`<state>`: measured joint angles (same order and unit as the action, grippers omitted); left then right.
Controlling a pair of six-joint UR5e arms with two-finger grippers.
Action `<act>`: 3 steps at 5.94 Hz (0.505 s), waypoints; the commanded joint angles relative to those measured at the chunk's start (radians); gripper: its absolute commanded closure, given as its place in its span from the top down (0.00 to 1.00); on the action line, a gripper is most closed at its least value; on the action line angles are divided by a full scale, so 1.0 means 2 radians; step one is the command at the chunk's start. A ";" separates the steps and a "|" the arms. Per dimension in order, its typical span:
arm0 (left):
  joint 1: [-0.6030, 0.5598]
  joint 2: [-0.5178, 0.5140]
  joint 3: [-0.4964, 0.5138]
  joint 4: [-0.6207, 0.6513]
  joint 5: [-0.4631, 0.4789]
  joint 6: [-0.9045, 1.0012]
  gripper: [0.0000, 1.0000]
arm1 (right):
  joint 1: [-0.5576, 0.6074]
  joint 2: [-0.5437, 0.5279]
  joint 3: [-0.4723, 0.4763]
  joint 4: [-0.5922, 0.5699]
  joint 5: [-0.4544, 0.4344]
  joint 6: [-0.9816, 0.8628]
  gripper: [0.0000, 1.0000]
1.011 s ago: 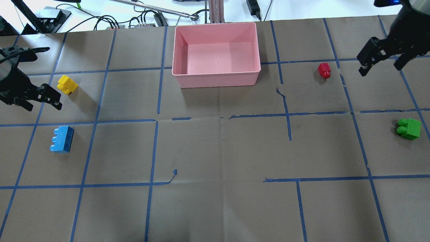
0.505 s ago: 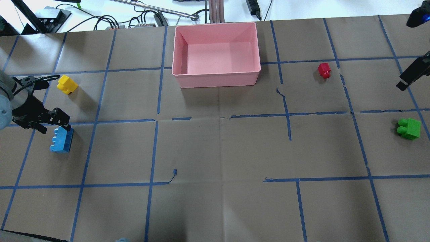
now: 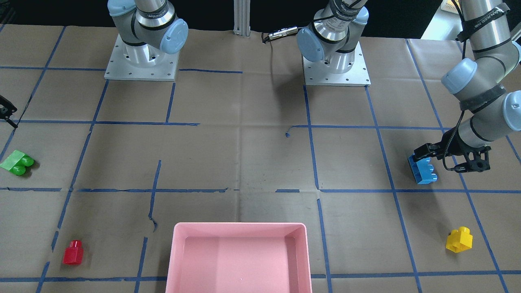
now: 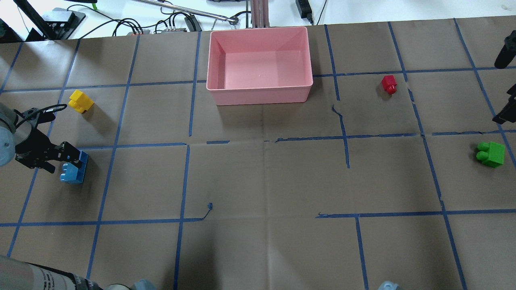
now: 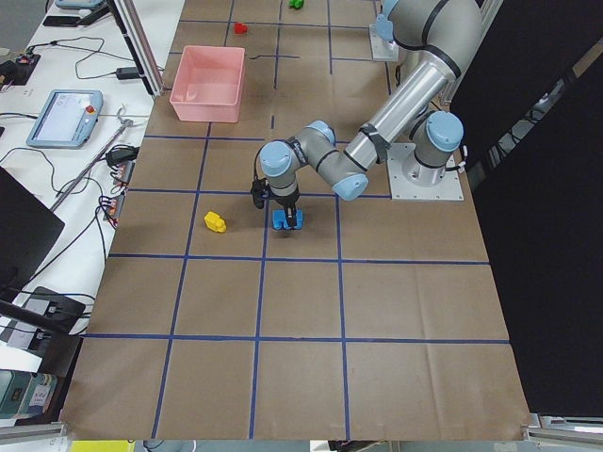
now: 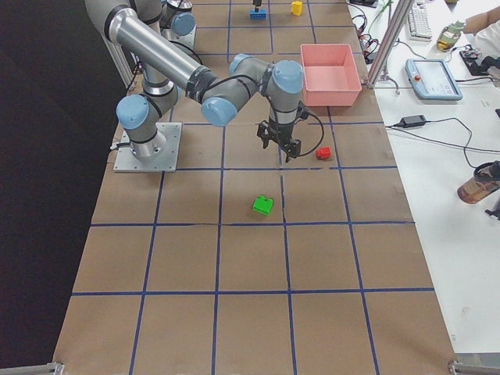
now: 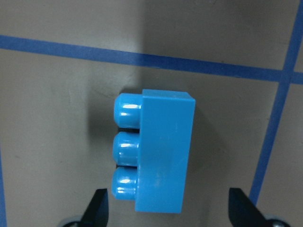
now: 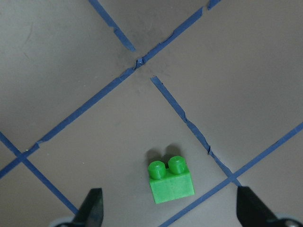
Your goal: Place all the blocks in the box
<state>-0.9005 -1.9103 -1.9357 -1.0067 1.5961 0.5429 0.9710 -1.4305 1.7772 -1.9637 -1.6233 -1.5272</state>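
Note:
The blue three-stud brick [image 4: 73, 172] lies on its side at the table's left. My left gripper [image 4: 62, 162] is open just above it, and in the left wrist view its fingertips [image 7: 99, 210] straddle the brick [image 7: 158, 158]. The yellow brick [image 4: 80, 101] lies farther back on the left. The red brick [image 4: 389, 84] lies right of the empty pink box [image 4: 260, 92]. The green brick [image 4: 491, 154] lies at the far right. My right gripper [image 8: 170, 216] is open and empty, high above the green brick [image 8: 170, 182] and mostly off the overhead view's right edge.
Blue tape lines grid the brown paper on the table [image 4: 262, 181]. Cables and equipment [image 4: 169, 22] lie behind the box at the far edge. Both arm bases [image 3: 140, 57] stand on the robot's side of the table.
My left gripper has moved from beside the yellow brick toward me and come down over the blue brick. My right gripper has swung toward the right edge, closer to the green brick. No brick has moved.

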 commanded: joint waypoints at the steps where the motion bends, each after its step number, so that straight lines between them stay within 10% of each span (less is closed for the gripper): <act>1: 0.001 -0.020 0.000 0.028 0.002 0.001 0.90 | -0.036 0.034 0.048 -0.099 0.006 -0.053 1.00; 3: 0.000 -0.025 -0.001 0.028 -0.002 -0.001 0.90 | -0.041 0.103 0.049 -0.157 0.027 -0.054 1.00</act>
<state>-0.8999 -1.9550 -1.9369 -0.9525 1.5939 0.5418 0.8968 -1.2910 1.8714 -2.2114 -1.5808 -1.6330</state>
